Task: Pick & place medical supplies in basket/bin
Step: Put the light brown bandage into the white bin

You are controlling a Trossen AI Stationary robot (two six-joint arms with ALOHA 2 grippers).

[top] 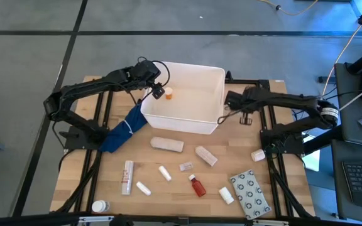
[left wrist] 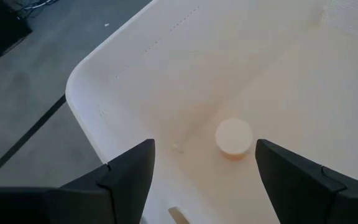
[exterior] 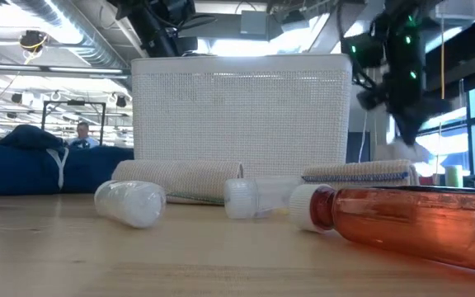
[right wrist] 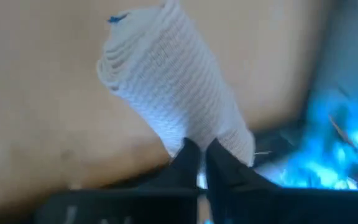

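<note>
The white bin (top: 201, 123) stands at the table's far middle. My left gripper (top: 158, 88) hangs open over its far left corner, and in the left wrist view (left wrist: 204, 163) a small orange bottle with a white cap (left wrist: 234, 137) lies on the bin floor below it, also visible from above (top: 167, 94). My right gripper (top: 228, 102) is by the bin's right wall, shut and empty. Beige rolls (top: 167, 144) (top: 206, 156), a red bottle (top: 197, 186), a white tube (top: 128, 177) and a grey ring-patterned packet (top: 250, 191) lie on the table. My right gripper holds nothing between its two fingers. The white wrapped roll lies on the table beyond the fingers.
A blue cloth with a white cord (top: 124, 129) leans against the bin's left side. Small white bottles (top: 164, 172) (top: 143, 187) (top: 226, 195) (top: 99, 205) and a small packet (top: 186, 166) are scattered over the near half. Another white item (top: 258, 154) lies by the right edge.
</note>
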